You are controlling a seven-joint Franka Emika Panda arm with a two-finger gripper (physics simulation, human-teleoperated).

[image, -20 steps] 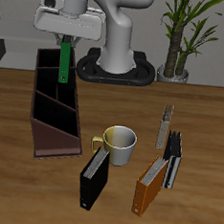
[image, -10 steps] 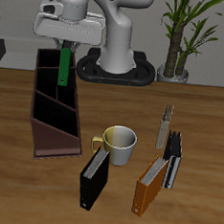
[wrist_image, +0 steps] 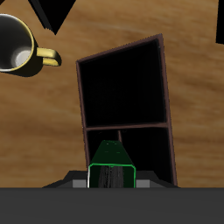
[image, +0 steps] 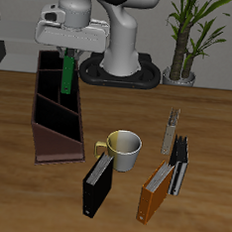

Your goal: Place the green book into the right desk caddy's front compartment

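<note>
I've got the green book [image: 67, 72] clamped in my gripper [image: 69, 54], fingers closed on its upper end, book hanging straight down, thin edge toward the exterior camera. Held vertical like this because the compartments are narrow open-topped slots; a book goes in edge-first from above, not flat.

Book sits over the right desk caddy [image: 50, 117], toward its far end, near the robot base. Its lower end looks level with or just inside the caddy's rim there; can't tell if it touches a wall or divider. The compartment at the caddy's near end, nearest the table's front edge, has nothing in it that I can see. My guess: that is the front compartment, so the book is over the wrong end and needs carrying along the caddy toward the front edge before lowering. Judgement only.

Wrist view: green book [wrist_image: 114, 164] runs straight out from between my fingers, centred, top edge seen end-on. Beyond it the right desk caddy [wrist_image: 164, 83] shows two dark compartments with a divider across. Fingertips show on both sides of the book, but exact pad contact is not visible.

Other stuff well apart from the caddy: mug [image: 123, 147], black book [image: 98, 186], orange book [image: 156, 191]. No obstruction along the caddy.
</note>
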